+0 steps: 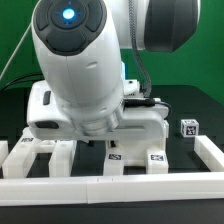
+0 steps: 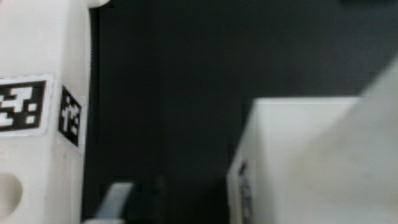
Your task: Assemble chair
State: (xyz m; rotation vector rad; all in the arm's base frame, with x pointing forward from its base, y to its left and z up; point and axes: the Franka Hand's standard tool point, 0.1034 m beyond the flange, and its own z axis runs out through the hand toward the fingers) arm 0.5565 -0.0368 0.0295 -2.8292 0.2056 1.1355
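In the exterior view the arm's big white body [image 1: 75, 70] hangs low over the white chair parts and hides the gripper. Tagged white chair pieces lie under it: a comb-like piece [image 1: 40, 152] at the exterior view's left and flat pieces with tags [image 1: 113, 155] [image 1: 157, 158] in the middle. A small tagged block [image 1: 188, 127] stands alone at the exterior view's right. The wrist view shows a tall white chair part with two tags [image 2: 36, 110] and a blurred white block [image 2: 329, 160]. One pale fingertip [image 2: 121, 200] shows between them over black table. The jaws' stance is unclear.
A low white rim wall [image 1: 120, 185] runs along the front and turns up the exterior view's right side [image 1: 212, 152]. The table top is black [image 1: 195, 100]. A green backdrop stands behind.
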